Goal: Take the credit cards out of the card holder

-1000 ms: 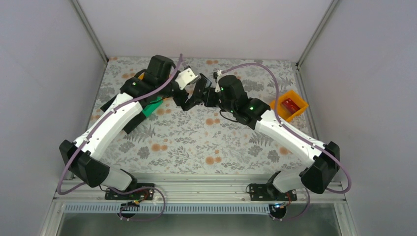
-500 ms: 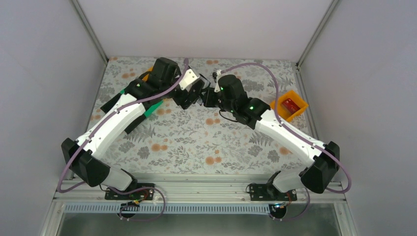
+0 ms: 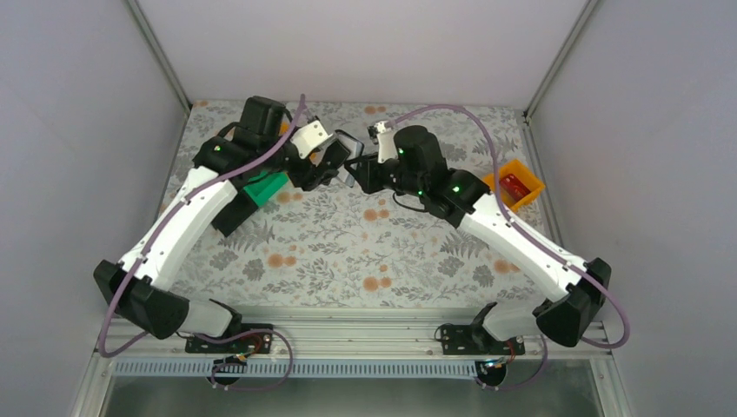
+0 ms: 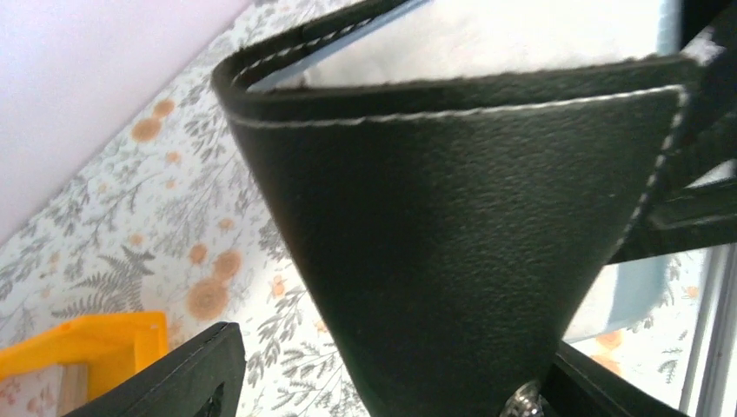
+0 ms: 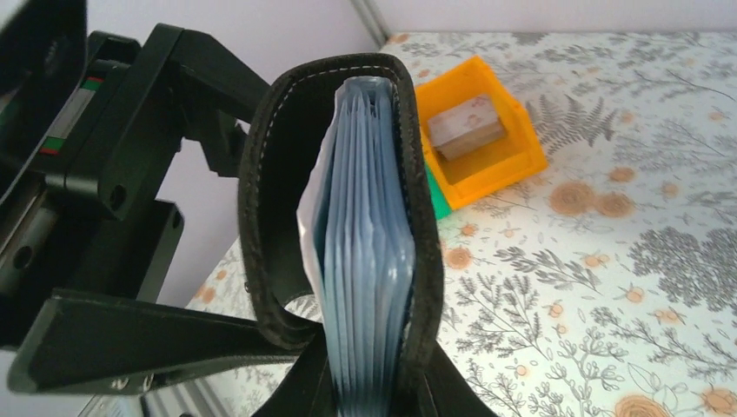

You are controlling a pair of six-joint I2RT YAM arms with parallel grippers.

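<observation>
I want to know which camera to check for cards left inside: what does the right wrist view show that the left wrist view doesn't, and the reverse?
Right wrist only: the stacked glossy bluish inner pockets of the black leather folding card holder, seen edge-on, with the right claw shut on its lower end. Left wrist only: the holder's broad grained outer face and a metal snap at its bottom edge. Both: the holder, the floral table cover and an orange plastic tray, though I cannot tell whether it is the same tray.
</observation>
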